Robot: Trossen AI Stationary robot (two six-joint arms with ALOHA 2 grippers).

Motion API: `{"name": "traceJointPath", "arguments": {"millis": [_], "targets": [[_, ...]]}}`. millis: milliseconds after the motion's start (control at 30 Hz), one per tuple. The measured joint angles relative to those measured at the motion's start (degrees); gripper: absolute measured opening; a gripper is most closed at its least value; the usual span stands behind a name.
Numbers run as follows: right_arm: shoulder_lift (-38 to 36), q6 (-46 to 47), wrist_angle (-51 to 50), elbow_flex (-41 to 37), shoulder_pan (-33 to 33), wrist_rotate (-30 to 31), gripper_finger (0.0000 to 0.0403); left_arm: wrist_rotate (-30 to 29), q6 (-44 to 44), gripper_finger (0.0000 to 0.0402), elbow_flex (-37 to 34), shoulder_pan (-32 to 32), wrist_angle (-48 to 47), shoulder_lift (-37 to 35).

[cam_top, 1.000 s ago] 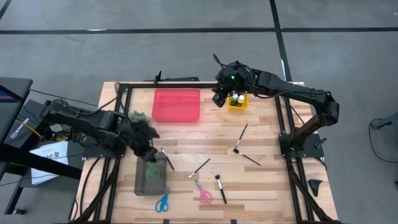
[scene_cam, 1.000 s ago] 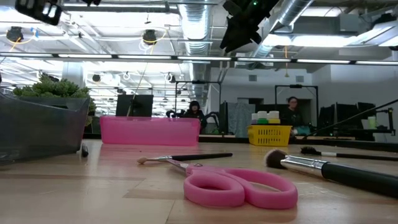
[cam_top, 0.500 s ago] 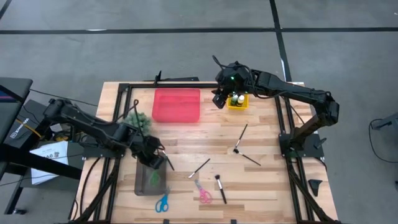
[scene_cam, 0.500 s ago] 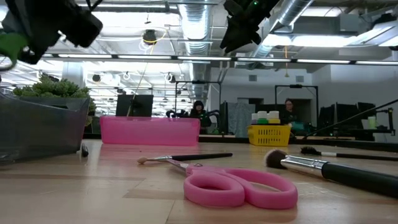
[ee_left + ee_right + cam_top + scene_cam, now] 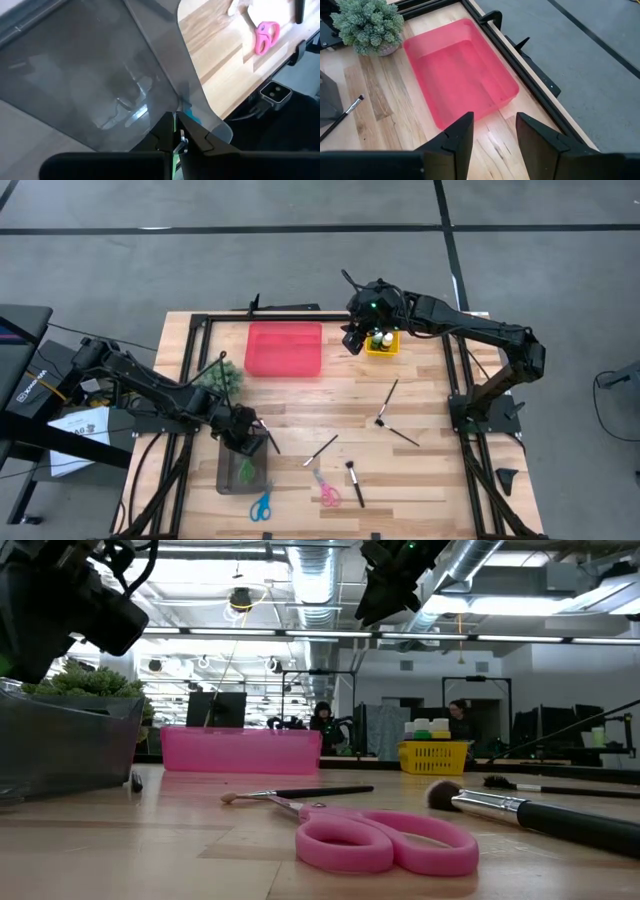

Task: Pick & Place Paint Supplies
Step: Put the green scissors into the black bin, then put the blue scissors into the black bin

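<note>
No legible writing. Left gripper (image 5: 247, 437), fingers pressed together, sits over the grey bin (image 5: 243, 470); contents obscured. Right gripper (image 5: 353, 340), fingers apart and empty, hovers beside the yellow basket (image 5: 381, 347).

Pink scissors (image 5: 385, 843) lie before a pink tray (image 5: 240, 751) and yellow basket (image 5: 434, 756).

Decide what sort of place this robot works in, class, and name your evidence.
Probably an open-plan robotics lab: exposed silver ceiling ducts, seated people at dark monitors behind, and a framed light wooden worktable on grey concrete floor.

bin (image 5: 243, 465) front-left | tray (image 5: 285, 349) behind | basket (image 5: 381, 341) right of tray
</note>
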Motion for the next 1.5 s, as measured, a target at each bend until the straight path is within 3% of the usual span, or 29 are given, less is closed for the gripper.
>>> {"name": "traceJointPath", "arguments": {"millis": [533,1100,1500], "targets": [[0.0,0.0,0.0,0.0,0.0,0.0,0.0143,-0.5,0.0,0.0024,-0.2,0.0,0.2,0.0],[0.0,0.0,0.0,0.0,0.0,0.0,0.0143,-0.4,0.6,0.0102,-0.2,0.0,0.2,0.0],[0.0,0.0,0.0,0.0,0.0,0.1,0.0143,-0.1,2.1,0.0122,-0.2,0.0,0.6,-2.0]]}}
